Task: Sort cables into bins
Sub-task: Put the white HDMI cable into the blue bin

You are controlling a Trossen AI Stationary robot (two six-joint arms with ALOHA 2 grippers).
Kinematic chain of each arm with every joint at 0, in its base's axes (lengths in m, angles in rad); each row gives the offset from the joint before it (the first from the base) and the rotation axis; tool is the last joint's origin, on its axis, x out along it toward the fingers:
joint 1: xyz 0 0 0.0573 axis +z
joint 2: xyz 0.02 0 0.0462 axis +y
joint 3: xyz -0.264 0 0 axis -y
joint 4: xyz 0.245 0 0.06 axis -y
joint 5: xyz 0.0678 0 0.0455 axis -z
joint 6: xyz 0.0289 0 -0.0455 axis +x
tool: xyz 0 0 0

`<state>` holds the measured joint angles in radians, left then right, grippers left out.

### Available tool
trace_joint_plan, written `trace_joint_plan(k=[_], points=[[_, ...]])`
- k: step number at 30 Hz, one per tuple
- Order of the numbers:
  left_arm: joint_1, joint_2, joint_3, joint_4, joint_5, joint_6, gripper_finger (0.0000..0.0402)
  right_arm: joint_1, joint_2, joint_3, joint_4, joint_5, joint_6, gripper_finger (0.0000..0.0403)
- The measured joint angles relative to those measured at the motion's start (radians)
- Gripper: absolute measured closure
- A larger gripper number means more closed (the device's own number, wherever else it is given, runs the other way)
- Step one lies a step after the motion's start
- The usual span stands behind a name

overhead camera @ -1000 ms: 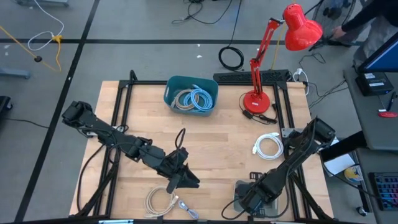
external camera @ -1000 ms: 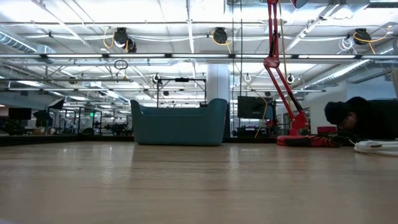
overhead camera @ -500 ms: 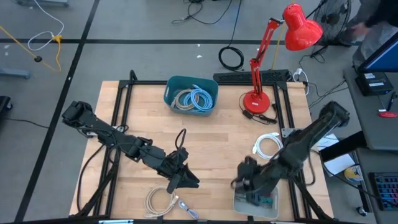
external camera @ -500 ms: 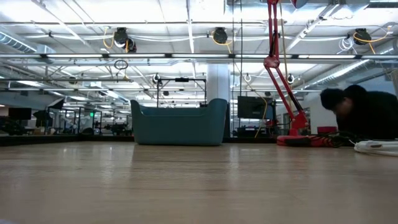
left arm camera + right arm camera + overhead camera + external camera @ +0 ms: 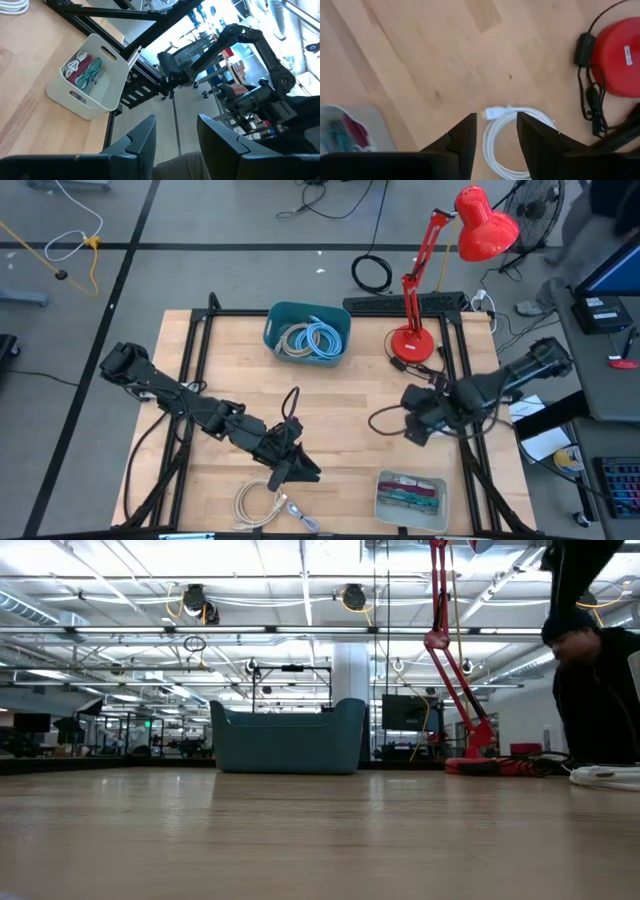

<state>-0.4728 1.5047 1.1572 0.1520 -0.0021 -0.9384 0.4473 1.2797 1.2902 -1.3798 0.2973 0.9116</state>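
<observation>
White cable (image 5: 517, 140) beneath right end effector (image 5: 417, 423), moved from tray (image 5: 411, 497)

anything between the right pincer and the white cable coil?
Nothing. In the right wrist view the right pincer hangs open directly above the white cable coil, only bare table around it.

So the right arm's hand (image 5: 414, 418) has pulled out of the pale grey tray (image 5: 410, 501) at the near right and swung up and away from that near edge. It now hangs over the white cable coil (image 5: 512, 142) on the right side of the surface, fingers (image 5: 465, 137) apart with nothing between them. With the arm gone, the tray is in plain sight with its maroon and teal pieces (image 5: 408, 494). Also, the person (image 5: 597, 690) behind the surface on the right has straightened up.
</observation>
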Motion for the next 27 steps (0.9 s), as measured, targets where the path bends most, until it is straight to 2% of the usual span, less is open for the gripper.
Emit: trace_joint_plan(k=[8, 14, 18, 23, 27], points=[[0.0, 0.0, 0.0, 0.0, -0.008, 0.006, 0.0256, -0.161, 0.0, -0.202, 0.011, -0.058, -0.142, 0.0261], [-0.015, 0.0, 0.0, 0.0, -0.031, 0.003, 0.0256, -0.302, 0.0, -0.405, 0.003, -0.073, -0.088, 0.0261], [-0.029, 0.0, 0.0, -0.002, -0.042, 0.002, 0.0257, -0.384, 0.001, -0.512, 0.023, -0.124, -0.018, 0.0261], [-0.034, 0.0, 0.0, -0.005, -0.053, -0.002, 0.0257, -0.461, 0.004, -0.515, 0.189, -0.191, 0.05, 0.0261], [-0.033, 0.0, 0.0, -0.002, -0.054, -0.007, 0.0257, -0.484, 0.001, -0.518, 0.321, -0.267, 0.005, 0.0261]])
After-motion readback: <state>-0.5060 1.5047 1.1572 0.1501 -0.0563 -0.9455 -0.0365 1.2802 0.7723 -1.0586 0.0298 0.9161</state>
